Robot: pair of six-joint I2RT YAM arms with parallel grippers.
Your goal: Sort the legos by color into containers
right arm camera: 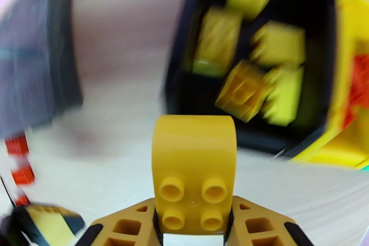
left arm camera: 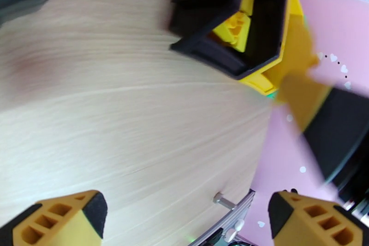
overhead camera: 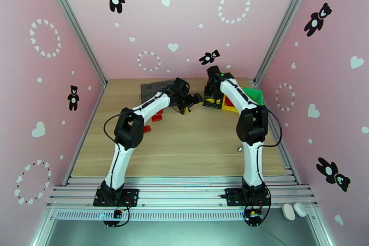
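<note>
1. Right wrist cam: right gripper (right arm camera: 193,224) pinches a yellow brick (right arm camera: 193,168) by both flanks. Rounded end points away from the fingertips, four studs face the lens.
2. Just ahead of those fingertips, slightly right: black bin (right arm camera: 258,143) holding approx. five yellow bricks (right arm camera: 249,90). Beyond it to the right, yellow bin (right arm camera: 343,57) w/ red bricks (right arm camera: 360,81) inside. Picture blurred.
3. Same cam, left of the fingers: grey organizer box (right arm camera: 32,81) and stray red bricks (right arm camera: 18,159) on the table (right arm camera: 115,150).
4. Left wrist cam: left gripper (left arm camera: 187,207) spread wide, only bare tabletop between the fingers. Black bin sits well ahead of the tips, yellow bricks visible inside. A small bolt (left arm camera: 224,201) lies between the tips, nearer the right-hand one.
5. Top cam adds the green bin (overhead camera: 253,96) at the row's right end, plus both poses. Left arm (overhead camera: 138,117): elbow raised, forearm reaching fwd and inward. Right arm (overhead camera: 251,127): upright, then bent fwd, wrist tipped toward the black bin. Grippers near each other, not touching.
</note>
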